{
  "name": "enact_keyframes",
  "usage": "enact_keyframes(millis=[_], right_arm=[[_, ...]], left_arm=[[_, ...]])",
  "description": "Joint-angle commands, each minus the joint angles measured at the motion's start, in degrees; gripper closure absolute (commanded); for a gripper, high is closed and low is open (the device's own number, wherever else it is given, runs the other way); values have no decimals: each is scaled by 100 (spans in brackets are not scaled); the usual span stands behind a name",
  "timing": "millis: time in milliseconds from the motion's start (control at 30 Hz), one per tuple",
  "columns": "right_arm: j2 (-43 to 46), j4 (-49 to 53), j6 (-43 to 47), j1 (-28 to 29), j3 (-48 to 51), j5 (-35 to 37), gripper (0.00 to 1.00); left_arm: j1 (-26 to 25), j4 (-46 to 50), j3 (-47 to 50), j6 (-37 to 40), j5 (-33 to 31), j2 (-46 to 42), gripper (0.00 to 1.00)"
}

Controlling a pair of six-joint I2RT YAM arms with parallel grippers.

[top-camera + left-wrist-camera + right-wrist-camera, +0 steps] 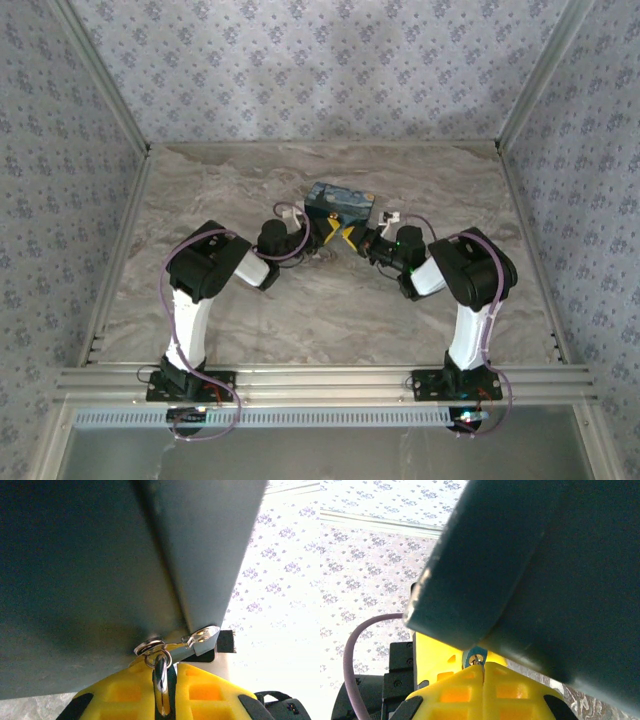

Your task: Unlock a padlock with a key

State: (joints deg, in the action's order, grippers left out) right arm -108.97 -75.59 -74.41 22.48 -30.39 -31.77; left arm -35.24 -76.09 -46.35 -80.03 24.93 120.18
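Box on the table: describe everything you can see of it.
The box is rectangular, its top printed blue with yellowish patches. It stands on the marbled table, far centre, slightly turned. From the wrist cameras its walls look smooth, dark and shadowed, meeting at a rounded edge. A silver metal latch juts from its lower edge. The left gripper, shut on a metal key, and the shut right gripper meet at its near side; contact with it cannot be told.

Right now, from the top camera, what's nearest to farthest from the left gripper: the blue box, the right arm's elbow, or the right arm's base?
1. blue box, just behind the left gripper.
2. right arm's elbow, off to the right.
3. right arm's base, at the near edge, right side.
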Motion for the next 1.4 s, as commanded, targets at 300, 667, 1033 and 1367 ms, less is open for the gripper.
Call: enact_keyframes(millis=[300, 667, 1033, 1367], right_arm=[[18, 487, -46, -155, -257, -581, 94], [1228, 2968, 1609, -548, 148, -840, 65], [2539, 7840, 5445, 501, -1287, 1093, 65], [2060, 7892, 6116, 913, -1900, 2063, 55]], left_arm=[[-206, -452, 71, 197, 407, -144, 100], [-24, -452, 231, 164, 19, 163, 100], [-67, -445, 249, 0, 161, 294, 100], [-130, -452, 260, -140, 316, 165, 100]])
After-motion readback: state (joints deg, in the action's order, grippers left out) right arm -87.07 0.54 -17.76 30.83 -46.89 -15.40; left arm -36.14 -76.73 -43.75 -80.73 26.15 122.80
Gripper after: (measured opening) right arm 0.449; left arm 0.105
